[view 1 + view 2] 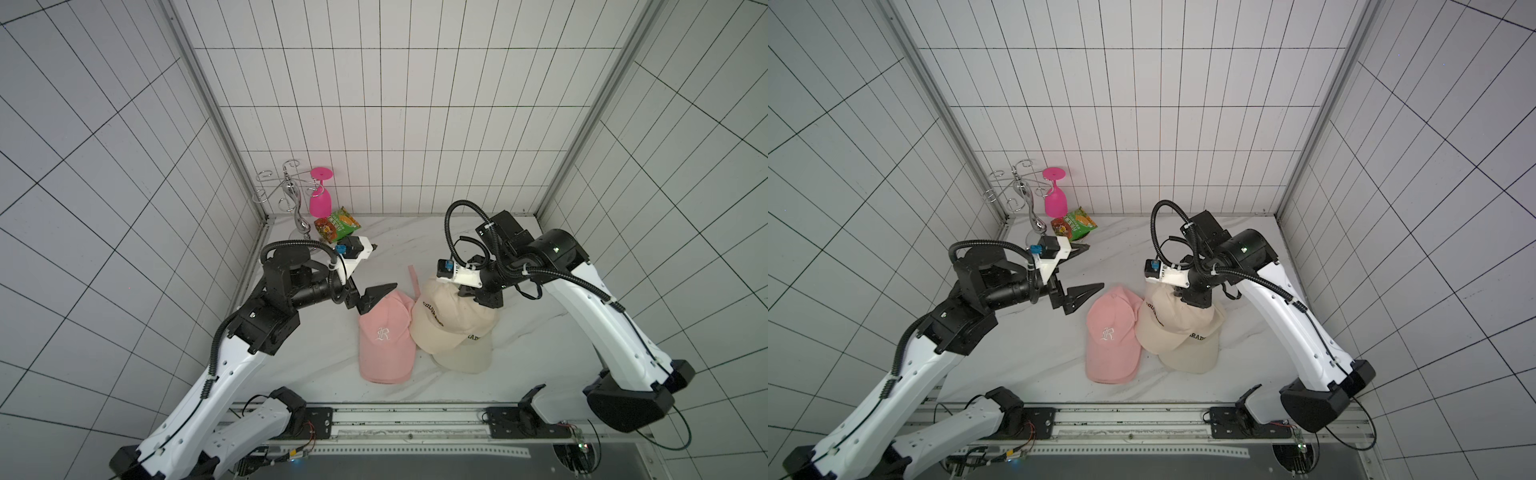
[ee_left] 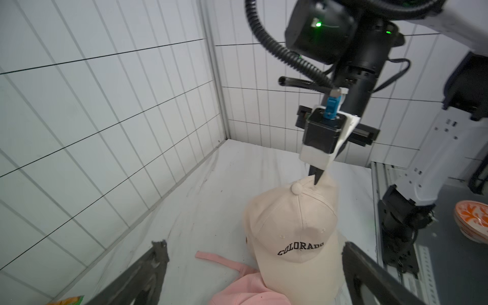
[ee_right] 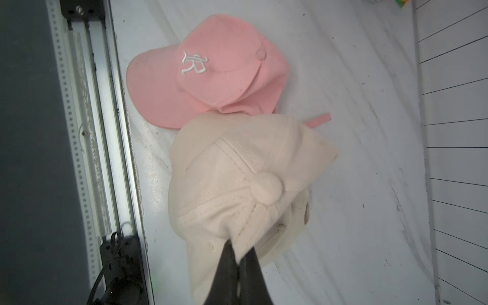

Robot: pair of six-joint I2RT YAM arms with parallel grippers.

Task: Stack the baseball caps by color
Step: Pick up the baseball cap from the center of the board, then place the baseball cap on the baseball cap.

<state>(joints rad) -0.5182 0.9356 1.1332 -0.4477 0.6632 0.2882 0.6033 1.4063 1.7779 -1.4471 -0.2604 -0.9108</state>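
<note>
Judging by how things lie, the sorting looks nearly finished — two piles sit side by side on the white marbled tabletop (image 1: 316,357), touching at their edges. The light pink fabric cap with a white embroidered R (image 1: 384,336) tops the pink pile. The right wrist view shows at least one more pink crown (image 3: 272,89) under it, though I cannot count a third. The right gripper (image 3: 239,249) is clamped on the back of the crown of a cream fabric cap with black COLORADO lettering (image 1: 446,320), holding it bunched and partly raised over the lower cream cap (image 1: 461,359) resting on the table. What seems left is to settle that cap squarely on its pile and let go. The left gripper (image 1: 1095,266) hangs spread wide and empty just beside the back of the pink pile.

Both top views give the layout and a second line of lettering on the cap underneath, but the wrist hides the pinch itself. The right wrist view shows it plainly: two dark fingers (image 3: 227,264) nipping a fold near the top button. The left wrist view alone shows the whole COLORADO word and, off the table's edge, an orange-patterned bowl (image 2: 472,224). The hot-pink plastic goblet (image 1: 321,199) on its wire rack (image 1: 282,187) in the far corner appears only from above.
</note>
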